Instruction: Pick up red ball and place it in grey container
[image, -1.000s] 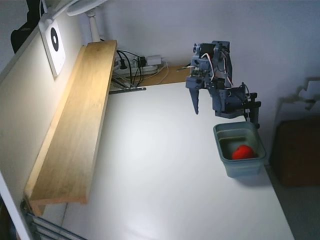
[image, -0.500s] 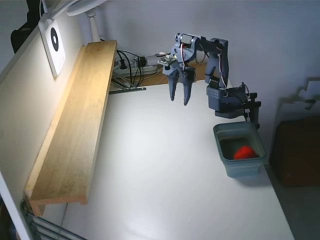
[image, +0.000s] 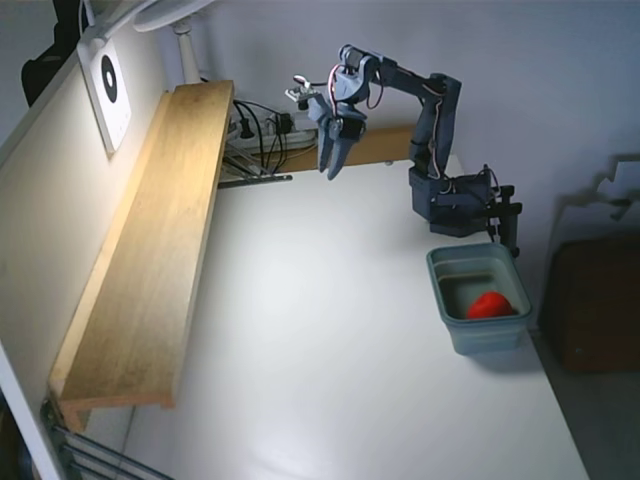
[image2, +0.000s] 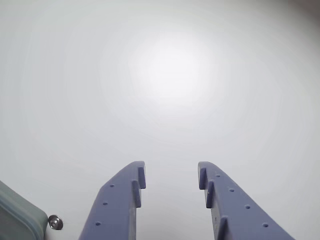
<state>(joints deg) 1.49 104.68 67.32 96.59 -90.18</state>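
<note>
Resting inside the grey-blue rectangular plastic tub (image: 478, 311), the small smooth bright red ball (image: 490, 306) lies low against the tub's near wall in the fixed view, its lower part cut off by the thick rim. The tub has rounded corners and tapered sides and stands at the right edge of the matt white table (image: 330, 350), just in front of the arm's clamped base. In the wrist view only one rounded corner of the tub (image2: 17, 217) shows, at the bottom left, with a small shiny metal screw head (image2: 55, 222) beside it on the table (image2: 165, 75); the ball is out of that view.

The slate-blue plastic pincer (image: 330, 170) hangs point-down over the far part of the table, near the back edge, well apart from the tub. In the wrist view the pincer (image2: 170, 174) holds nothing: its two fingers (image2: 122, 195) stand narrowly parted, bare table between them, each finger stepped on its inner face and dotted with small holes.

A long plank of pale grained wood (image: 150, 260) runs along the left edge of the table. Black cables (image: 262, 130) tangle at the far left corner, hard to make out.
</note>
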